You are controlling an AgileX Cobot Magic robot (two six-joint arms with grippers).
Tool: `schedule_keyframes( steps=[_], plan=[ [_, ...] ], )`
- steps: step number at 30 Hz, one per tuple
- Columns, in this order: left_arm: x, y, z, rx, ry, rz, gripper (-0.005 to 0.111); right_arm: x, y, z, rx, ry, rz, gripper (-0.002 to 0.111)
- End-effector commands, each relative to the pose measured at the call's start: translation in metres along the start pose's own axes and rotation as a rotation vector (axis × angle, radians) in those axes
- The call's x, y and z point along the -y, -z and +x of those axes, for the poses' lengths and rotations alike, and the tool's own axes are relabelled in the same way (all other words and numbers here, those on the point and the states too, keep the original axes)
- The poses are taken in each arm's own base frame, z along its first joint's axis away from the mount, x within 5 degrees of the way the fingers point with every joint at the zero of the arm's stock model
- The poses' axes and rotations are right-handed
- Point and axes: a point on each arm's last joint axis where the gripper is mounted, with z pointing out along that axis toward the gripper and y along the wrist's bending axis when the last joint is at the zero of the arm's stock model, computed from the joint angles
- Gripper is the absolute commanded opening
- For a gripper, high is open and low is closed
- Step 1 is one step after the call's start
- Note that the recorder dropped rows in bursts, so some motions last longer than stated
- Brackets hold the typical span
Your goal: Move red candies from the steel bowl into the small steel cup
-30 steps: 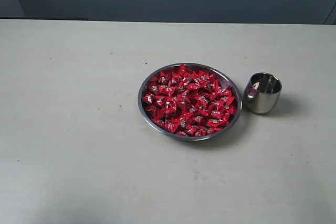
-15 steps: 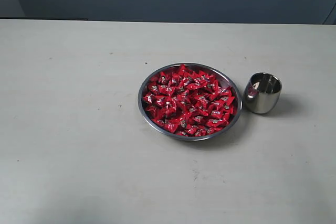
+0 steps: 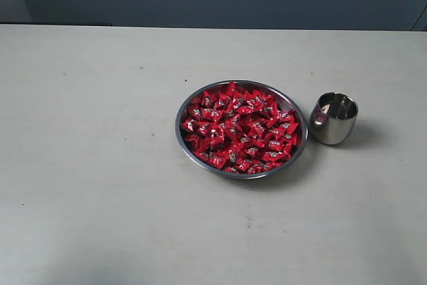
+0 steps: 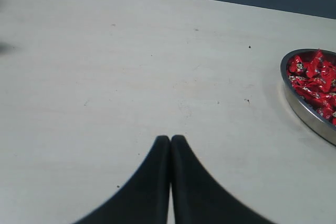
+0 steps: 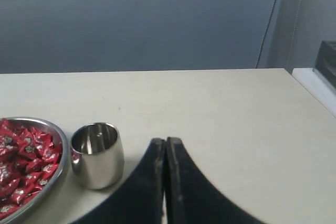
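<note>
You have the steel bowl [image 3: 178, 131] on the worktop [image 3: 93, 165], heaped with red candies [image 3: 240, 130]. The small steel cup [image 3: 333, 125] stands upright just beside the bowl's right rim. Your left jaws are pressed together over bare worktop. Your right jaws are together too, near the cup.

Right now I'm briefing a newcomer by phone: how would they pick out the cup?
On the pale table, find the wide steel bowl heaped with red candies. Just off its rim stands the small steel cup: rounded, handleless, far narrower than the bowl.
</note>
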Motion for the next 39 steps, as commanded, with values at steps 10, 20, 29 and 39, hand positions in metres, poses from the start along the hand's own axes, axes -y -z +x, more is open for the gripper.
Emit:
schedule_keyframes(
  steps=[10, 20, 29, 39],
  plan=[
    [0.0, 0.0, 0.0, 0.01, 0.002, -0.003, 0.0, 0.0, -0.015, -0.071, -0.015, 0.0, 0.003, -0.001],
    [0.0, 0.0, 0.0, 0.01, 0.002, -0.003, 0.0, 0.0, -0.031, -0.112, -0.008, 0.0, 0.003, -0.001],
    [0.0, 0.0, 0.0, 0.01, 0.002, -0.003, 0.0, 0.0, -0.031, -0.113, -0.001, 0.0, 0.004, -0.001],
    [0.0, 0.0, 0.0, 0.01, 0.002, -0.003, 0.0, -0.016, -0.073, -0.087, -0.317, -0.163, -0.153, -0.001]
  ],
)
